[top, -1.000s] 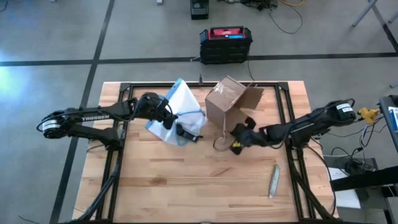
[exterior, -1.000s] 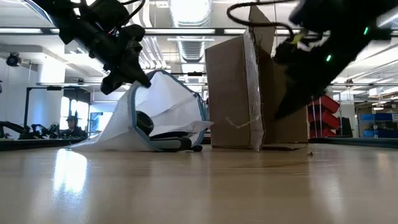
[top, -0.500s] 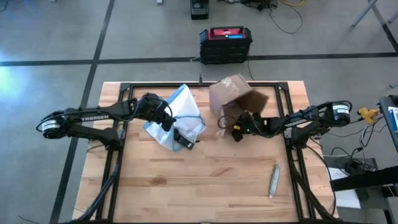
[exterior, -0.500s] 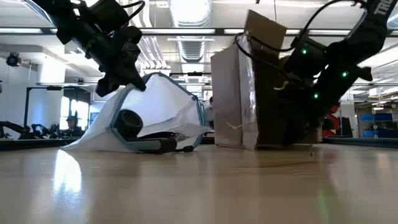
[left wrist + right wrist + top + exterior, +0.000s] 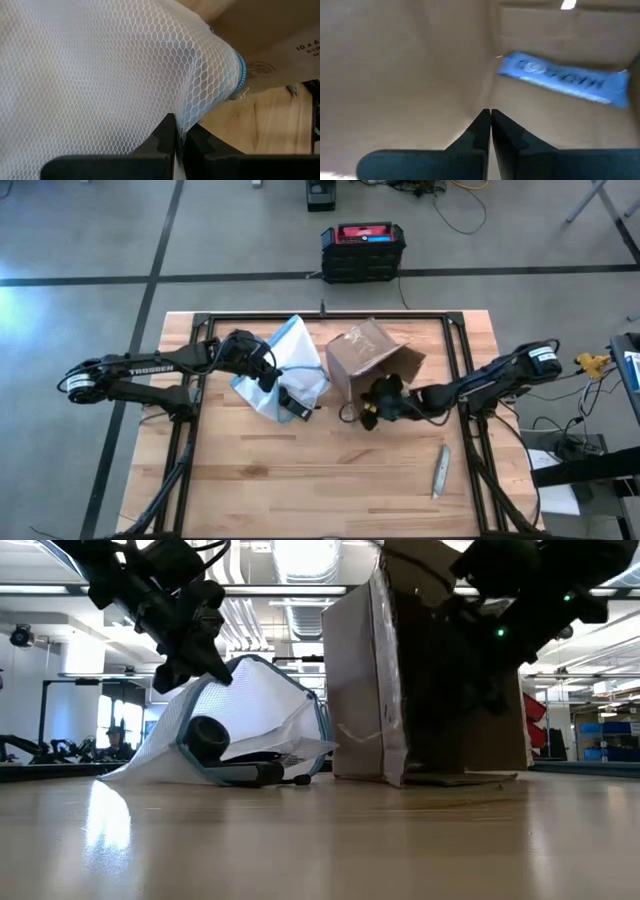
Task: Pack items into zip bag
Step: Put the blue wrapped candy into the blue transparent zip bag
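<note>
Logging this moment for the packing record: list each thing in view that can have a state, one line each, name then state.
zip bag: lifted at one edge, tented above the table, dark objects visible inside.
left gripper: shut on the zip bag's mesh.
cardboard box: on its side on the table, flap open.
right gripper: shut, pointing into the cardboard box, holding nothing.
blue packet: lying inside the cardboard box.
grey tool: lying flat on the table, untouched.

Overhead and table-level cameras sharing the cardboard box (image 5: 366, 354); wrist cameras pressed close to mesh and cardboard.
</note>
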### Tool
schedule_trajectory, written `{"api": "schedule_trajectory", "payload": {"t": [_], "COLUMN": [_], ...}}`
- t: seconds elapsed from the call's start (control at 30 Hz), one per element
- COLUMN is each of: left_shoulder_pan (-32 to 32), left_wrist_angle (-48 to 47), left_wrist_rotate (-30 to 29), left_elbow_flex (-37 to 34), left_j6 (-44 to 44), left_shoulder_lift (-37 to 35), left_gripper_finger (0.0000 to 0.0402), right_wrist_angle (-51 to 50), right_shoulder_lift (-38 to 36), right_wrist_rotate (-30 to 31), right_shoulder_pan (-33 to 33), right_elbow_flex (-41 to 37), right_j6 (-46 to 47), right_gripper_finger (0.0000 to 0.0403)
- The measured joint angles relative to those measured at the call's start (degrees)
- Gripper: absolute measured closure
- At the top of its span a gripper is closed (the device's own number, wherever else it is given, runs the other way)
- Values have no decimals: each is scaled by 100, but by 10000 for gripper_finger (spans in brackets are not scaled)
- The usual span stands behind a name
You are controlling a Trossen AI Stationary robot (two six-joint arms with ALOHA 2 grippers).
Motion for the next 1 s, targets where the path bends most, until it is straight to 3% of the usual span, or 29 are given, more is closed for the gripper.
{"api": "schedule_trajectory", "payload": {"t": [0.1,0.33,0.5,0.63,0.73,0.87,1.0], "left_shoulder_pan": [2,2,2,2,2,2,20], "left_wrist_angle": [-13,-60,-312,-513,-559,-584,-645], "left_wrist_rotate": [-4,248,343,343,337,337,252], "left_elbow_flex": [0,0,0,0,0,0,0], "left_j6": [161,548,553,640,675,758,839], "left_shoulder_lift": [0,0,1,2,4,7,7], "left_gripper_finger": [401,401,401,401,401,401,401], "right_wrist_angle": [382,2627,4334,4401,4369,4279,3815], "right_shoulder_lift": [522,1793,2254,2454,2643,2991,2921], "right_wrist_rotate": [337,-108,-210,708,1022,1013,271], "right_shoulder_pan": [-112,-666,-907,-1097,-1358,-1691,-1853], "right_elbow_flex": [-30,-29,-25,-12,-9,39,120], "right_j6": [-192,-589,-982,-1354,-1334,-882,-187], "right_gripper_finger": [403,403,403,403,403,403,403]}}
